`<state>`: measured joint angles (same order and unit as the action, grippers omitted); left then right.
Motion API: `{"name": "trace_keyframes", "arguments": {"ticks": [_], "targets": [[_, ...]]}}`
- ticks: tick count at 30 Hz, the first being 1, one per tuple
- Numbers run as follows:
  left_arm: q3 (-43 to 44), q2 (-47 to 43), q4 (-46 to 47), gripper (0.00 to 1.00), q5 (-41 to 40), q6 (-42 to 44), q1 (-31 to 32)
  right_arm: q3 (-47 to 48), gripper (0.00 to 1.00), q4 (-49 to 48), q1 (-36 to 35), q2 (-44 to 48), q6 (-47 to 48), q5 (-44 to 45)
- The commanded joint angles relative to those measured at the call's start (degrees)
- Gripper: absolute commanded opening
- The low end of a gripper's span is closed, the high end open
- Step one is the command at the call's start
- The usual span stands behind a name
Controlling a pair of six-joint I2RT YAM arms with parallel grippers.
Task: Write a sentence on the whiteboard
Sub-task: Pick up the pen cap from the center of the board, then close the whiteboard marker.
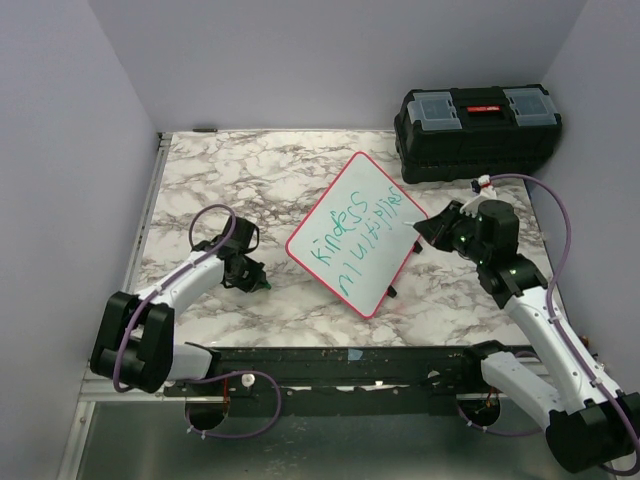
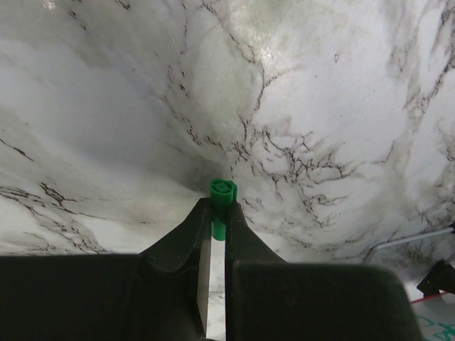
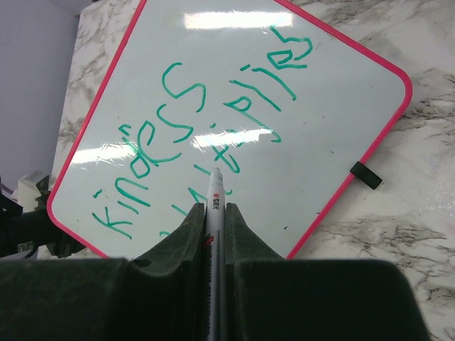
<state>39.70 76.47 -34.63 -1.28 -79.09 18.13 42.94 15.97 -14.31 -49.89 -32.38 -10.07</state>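
The whiteboard (image 1: 366,176) with its red-pink rim lies tilted like a diamond in the middle of the marble table. The sentence (image 1: 345,228) is in green marker on two lines, "kindess" above a scribbly word. My right gripper (image 1: 425,232) hovers at the board's right edge, shut on a white marker (image 3: 215,193). The marker's tip points at the second line of the sentence (image 3: 186,99) on the whiteboard (image 3: 320,163). My left gripper (image 1: 250,278) moves low over the table left of the board, apart from it. The left gripper (image 2: 219,213) is shut on a green marker cap (image 2: 222,193).
A black toolbox (image 1: 478,130) stands at the back right corner, just beyond the board. A small black clip (image 3: 366,174) sticks out from the board's near right rim. Grey walls close in the table on the left, back and right.
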Motion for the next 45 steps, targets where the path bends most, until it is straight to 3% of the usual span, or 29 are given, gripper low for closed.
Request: {"name": "trace_keyframes", "arguments": {"ticks": [1,10,16,27,32,37,45], "targets": [[-2.1,-5.4,-2.1,0.0,3.8,-1.4,0.3,2.4,0.01,-0.4,-0.3,1.1,1.5,-4.9],[-8.7,-19.0,7.4,0.0,7.4,-1.5,0.2,5.2,0.01,-2.2,-0.4,2.8,2.4,-11.5],[-10.9,-28.2,9.0,0.0,5.5,-1.6,0.1,6.8,0.01,-4.6,-0.4,2.9,1.8,-14.8],[-0.1,-29.1,-5.6,0.0,4.4,-1.7,-0.3,11.9,0.01,-7.0,-0.6,-0.4,0.4,-19.2],[5.7,-28.4,-10.2,0.0,7.7,-3.2,-0.6,14.4,0.01,-8.5,-3.3,-2.2,0.6,-19.3],[9.7,-29.8,-10.4,0.0,12.1,-5.2,-0.5,18.1,0.01,-8.6,-10.7,-4.8,1.9,-14.3],[15.1,-32.4,-13.1,0.0,13.4,-12.4,-0.6,23.5,0.01,-8.7,-33.3,-11.4,7.8,0.4]]}}
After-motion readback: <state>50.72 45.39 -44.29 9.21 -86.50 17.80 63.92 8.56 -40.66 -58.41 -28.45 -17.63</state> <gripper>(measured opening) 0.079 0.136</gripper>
